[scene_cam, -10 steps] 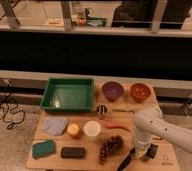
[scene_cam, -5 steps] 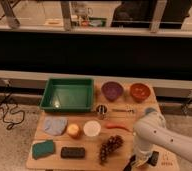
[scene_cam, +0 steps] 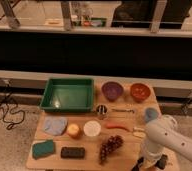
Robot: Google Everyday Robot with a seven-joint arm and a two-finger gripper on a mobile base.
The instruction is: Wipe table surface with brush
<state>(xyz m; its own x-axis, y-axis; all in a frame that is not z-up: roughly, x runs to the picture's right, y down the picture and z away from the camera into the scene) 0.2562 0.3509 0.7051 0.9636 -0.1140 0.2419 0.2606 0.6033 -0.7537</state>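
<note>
Camera view: the table surface (scene_cam: 92, 149) carries all items, and the white arm reaches in from the lower right.

1. Gripper (scene_cam: 150, 164): located at the front right edge of the table, pointing down below the white wrist housing. Whether it is open or closed cannot be told.
2. Brush (scene_cam: 137, 167): only a short dark sliver shows, low at the front edge, just left of the gripper. Contact between the two cannot be confirmed.
3. Front row, left to right: green sponge (scene_cam: 43, 148), black block (scene_cam: 72, 152), dark grape bunch (scene_cam: 110, 145).
4. Middle row: blue cloth (scene_cam: 55, 124), orange fruit (scene_cam: 74, 131), white cup (scene_cam: 92, 128), red pepper (scene_cam: 117, 126).
5. Back row: green tray (scene_cam: 68, 102), purple bowl (scene_cam: 112, 90), orange bowl (scene_cam: 140, 91). A small metal cup (scene_cam: 102, 109) stands just beside the tray's right front corner.
</note>
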